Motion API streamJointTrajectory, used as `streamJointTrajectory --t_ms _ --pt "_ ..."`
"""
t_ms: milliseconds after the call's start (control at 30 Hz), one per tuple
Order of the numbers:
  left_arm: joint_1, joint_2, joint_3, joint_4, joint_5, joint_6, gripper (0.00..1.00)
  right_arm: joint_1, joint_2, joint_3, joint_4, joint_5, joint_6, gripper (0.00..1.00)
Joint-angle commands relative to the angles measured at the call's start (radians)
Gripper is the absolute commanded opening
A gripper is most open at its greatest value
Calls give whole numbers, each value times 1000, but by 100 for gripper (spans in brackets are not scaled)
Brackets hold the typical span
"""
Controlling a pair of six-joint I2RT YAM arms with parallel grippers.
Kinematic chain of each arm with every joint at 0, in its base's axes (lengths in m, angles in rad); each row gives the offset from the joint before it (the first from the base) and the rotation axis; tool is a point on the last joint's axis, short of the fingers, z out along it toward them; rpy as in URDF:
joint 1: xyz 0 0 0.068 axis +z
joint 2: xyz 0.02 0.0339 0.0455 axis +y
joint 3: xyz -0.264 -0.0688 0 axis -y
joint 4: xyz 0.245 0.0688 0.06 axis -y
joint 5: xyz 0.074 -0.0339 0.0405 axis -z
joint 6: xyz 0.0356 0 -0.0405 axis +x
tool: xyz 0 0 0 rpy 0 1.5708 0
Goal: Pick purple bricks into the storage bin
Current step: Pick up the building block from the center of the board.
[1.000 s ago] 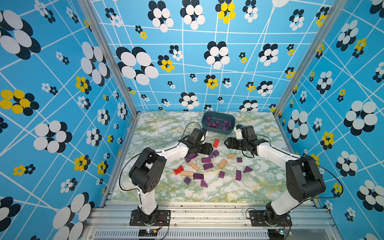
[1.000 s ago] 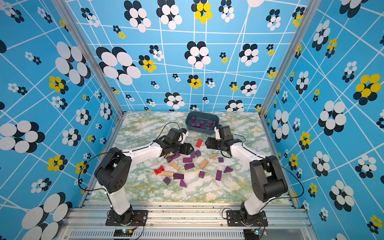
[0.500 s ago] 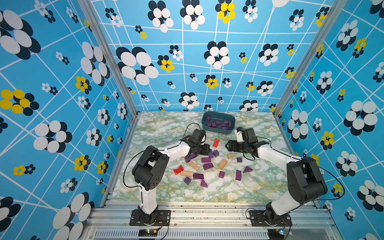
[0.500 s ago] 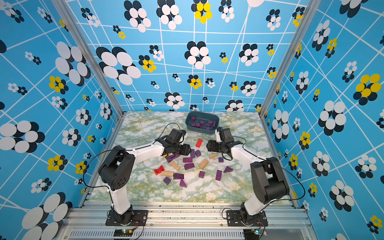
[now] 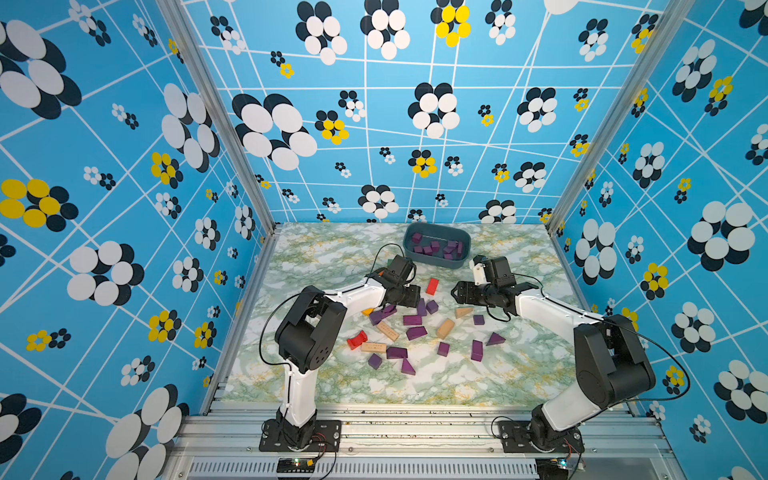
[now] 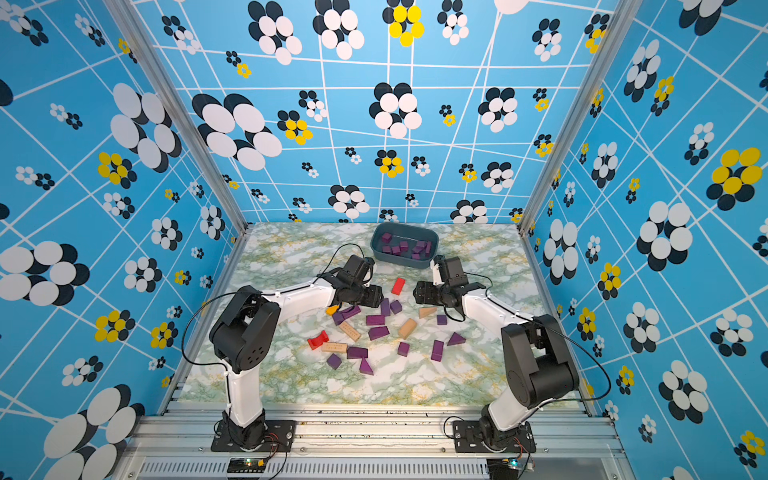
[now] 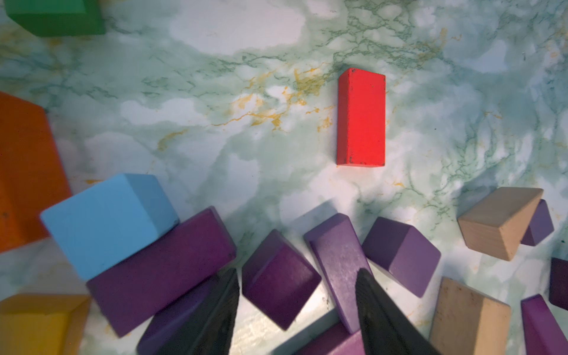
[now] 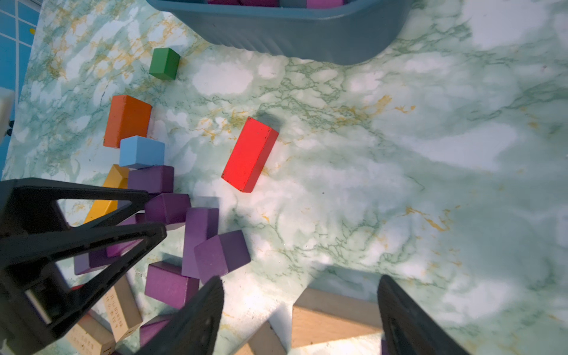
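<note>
Several purple bricks (image 5: 411,320) lie loose mid-table, and more lie in the storage bin (image 5: 436,262) at the back, also seen in a top view (image 6: 403,260) and as a blue-grey wall (image 8: 292,33) in the right wrist view. My left gripper (image 7: 298,270) is low over the pile's far edge, open. Its fingers straddle a purple cube (image 7: 279,279) with gaps on both sides. One finger (image 7: 375,307) overlaps a purple wedge (image 7: 335,255). My right gripper (image 8: 299,281) is open above a tan wedge (image 8: 332,319), holding nothing. Both top views show the left gripper (image 5: 409,297) and the right gripper (image 5: 457,293) facing each other.
A red bar (image 5: 432,286) lies between the grippers and the bin. A light blue cube (image 7: 107,221), an orange block (image 8: 126,121), a green cube (image 8: 164,63) and a yellow block (image 7: 37,322) sit by the left gripper. Tan blocks (image 5: 444,328) and a red arch (image 5: 356,340) are mixed in the pile.
The left gripper's jaws have narrowed a little around the purple cube. Its arm has edged slightly toward the pile. The right gripper has sunk slightly and stayed open.
</note>
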Motion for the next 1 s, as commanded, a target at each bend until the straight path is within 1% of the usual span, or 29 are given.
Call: streamJointTrajectory --t_ms 0,133,367,433,533,667,967 --pt "4 33 41 -39 -14 17 60 -3 -25 -7 -30 18 -18 81" --pt "4 45 42 -31 -14 20 60 -7 -26 -14 -29 21 -17 81" --pt "4 64 58 -27 11 47 49 -10 -16 -20 -27 16 -9 80" --pt "4 63 57 -26 13 54 45 -12 -16 -19 -27 16 -7 81" --pt "4 58 60 -27 17 67 32 -17 -18 -21 -26 20 -5 81" --pt "2 46 65 -34 10 86 28 -29 -21 -30 -19 14 9 81" --pt "2 19 58 -40 -7 110 25 -46 -25 -31 -17 9 13 81"
